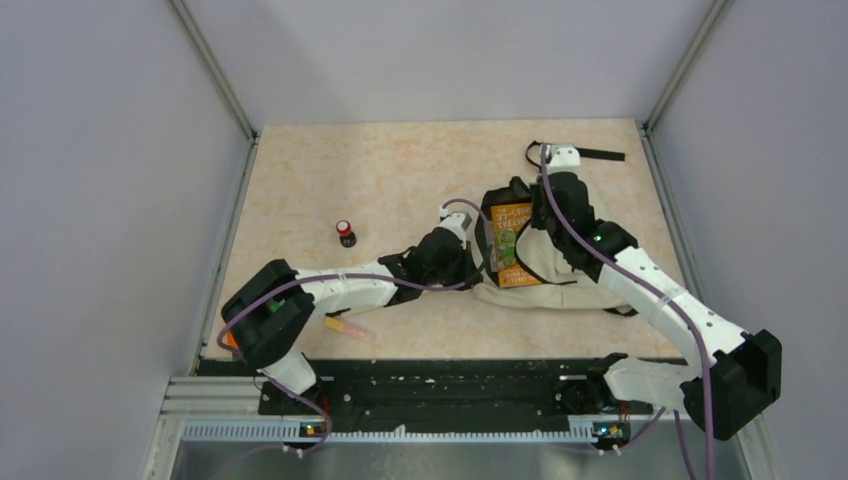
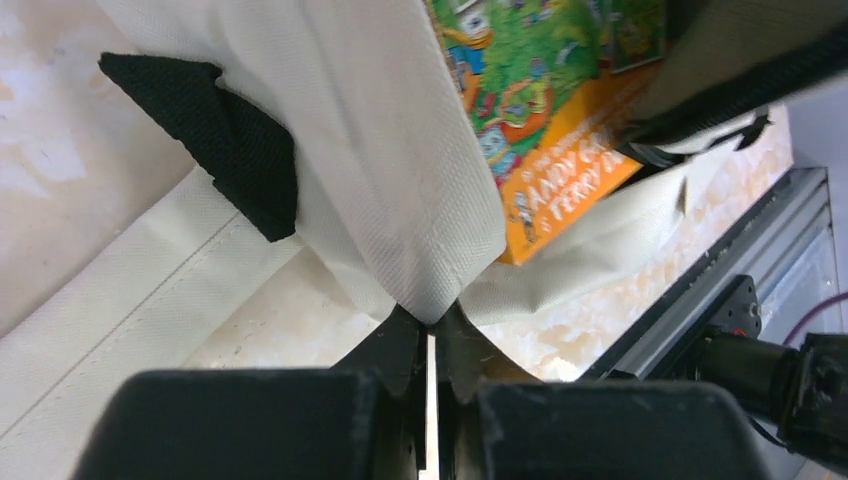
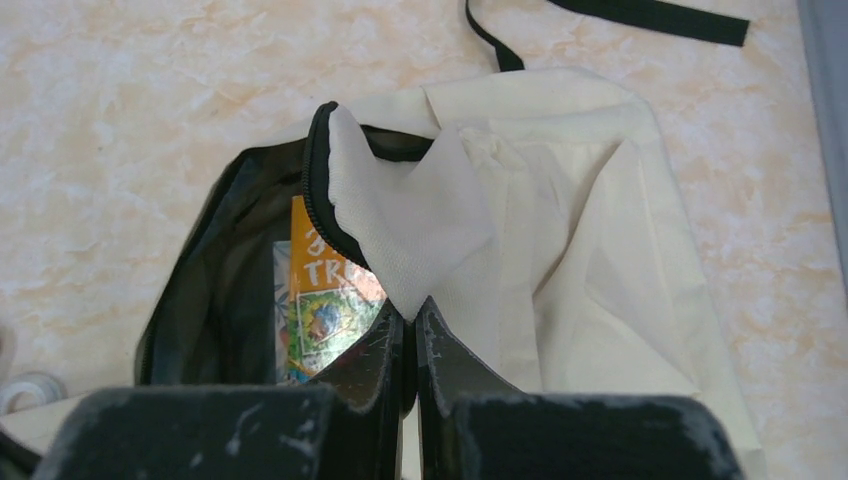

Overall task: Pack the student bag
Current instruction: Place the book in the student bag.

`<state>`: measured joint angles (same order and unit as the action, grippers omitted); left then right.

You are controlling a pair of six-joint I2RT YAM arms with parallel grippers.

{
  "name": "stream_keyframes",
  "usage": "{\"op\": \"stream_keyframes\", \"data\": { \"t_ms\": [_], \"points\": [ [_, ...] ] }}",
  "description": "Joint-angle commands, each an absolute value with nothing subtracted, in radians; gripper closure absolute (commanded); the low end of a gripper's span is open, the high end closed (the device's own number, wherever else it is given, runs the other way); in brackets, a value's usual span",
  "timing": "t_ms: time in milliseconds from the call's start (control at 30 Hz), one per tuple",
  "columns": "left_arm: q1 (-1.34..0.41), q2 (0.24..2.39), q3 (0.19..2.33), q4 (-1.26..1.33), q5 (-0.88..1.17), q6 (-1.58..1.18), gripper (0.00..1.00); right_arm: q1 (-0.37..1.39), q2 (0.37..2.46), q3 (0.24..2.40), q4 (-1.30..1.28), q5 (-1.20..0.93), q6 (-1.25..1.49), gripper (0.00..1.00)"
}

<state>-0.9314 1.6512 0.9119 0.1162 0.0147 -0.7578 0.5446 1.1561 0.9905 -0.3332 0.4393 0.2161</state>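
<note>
The student bag (image 1: 548, 268) is cream fabric with a black lining and lies at the right middle of the table, its mouth held open. An orange picture book (image 1: 512, 245) sits partly inside it. My left gripper (image 1: 479, 262) is shut on a fold of the bag's cream fabric (image 2: 400, 170), with the book (image 2: 545, 120) just beyond. My right gripper (image 1: 543, 215) is shut on the cream flap (image 3: 410, 215) by the zipper edge and lifts it. The book (image 3: 325, 295) shows inside the black lining (image 3: 220, 290).
A small black object with a red cap (image 1: 344, 232) stands left of centre. A yellow-orange marker (image 1: 345, 325) lies near the left arm. A black strap (image 1: 600, 154) trails behind the bag. Walls close in on three sides, and a metal rail (image 1: 430, 400) runs along the near edge.
</note>
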Motion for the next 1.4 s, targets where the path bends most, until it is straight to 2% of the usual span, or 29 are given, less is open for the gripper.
{"op": "stream_keyframes", "data": {
  "t_ms": [0,167,367,400,467,500,567,667,700,733,900,967,1133,1233,1367],
  "points": [
    [-0.936,1.462,0.88,0.286,0.037,-0.578,1.0,0.54,1.155,1.087,-0.365,0.548,0.161,1.0],
    [-0.934,1.319,0.766,0.465,0.108,-0.509,1.0,0.537,1.18,1.13,-0.389,0.563,0.143,1.0],
    [-0.934,1.301,0.635,0.619,0.108,-0.554,1.0,0.537,1.221,1.103,-0.355,0.452,0.196,1.0],
    [-0.934,1.295,0.628,0.621,0.101,-0.549,0.96,0.537,1.229,1.102,-0.353,0.435,0.202,1.0],
    [-0.936,1.267,0.639,0.541,0.066,-0.523,0.73,0.537,1.241,1.107,-0.355,0.4,0.21,1.0],
    [-0.94,1.247,0.645,0.493,0.035,-0.497,0.58,0.537,1.243,1.11,-0.358,0.384,0.211,0.97],
    [-0.961,1.192,0.652,0.398,-0.066,-0.431,0.43,0.537,1.234,1.113,-0.36,0.358,0.213,0.78],
    [-1.003,1.115,0.681,0.283,-0.186,-0.325,0.33,0.536,1.2,1.124,-0.377,0.327,0.208,0.43],
    [-1.016,1.097,0.693,0.257,-0.216,-0.305,0.32,0.537,1.183,1.127,-0.386,0.321,0.207,0.33],
    [-1.032,1.083,0.702,0.243,-0.234,-0.28,0.3,0.537,1.163,1.129,-0.395,0.32,0.208,0.28],
    [-1.129,1.102,0.751,0.255,-0.235,-0.222,0.25,0.529,1.062,1.137,-0.476,0.346,0.218,0.16],
    [-1.178,1.167,0.799,0.258,-0.225,-0.199,0.25,0.505,1.032,1.135,-0.512,0.343,0.224,0.14],
    [-1.245,1.357,0.946,0.256,-0.198,-0.172,0.24,0.441,0.949,1.1,-0.542,0.287,0.232,0.02],
    [-1.271,1.436,1.008,0.301,-0.116,-0.157,0.23,0.331,0.936,1.056,-0.538,0.259,0.228,0.01],
    [-1.272,1.58,1.074,0.374,0.013,-0.063,0.2,0.117,0.934,0.988,-0.493,0.091,0.246,0.01]
  ]
}}
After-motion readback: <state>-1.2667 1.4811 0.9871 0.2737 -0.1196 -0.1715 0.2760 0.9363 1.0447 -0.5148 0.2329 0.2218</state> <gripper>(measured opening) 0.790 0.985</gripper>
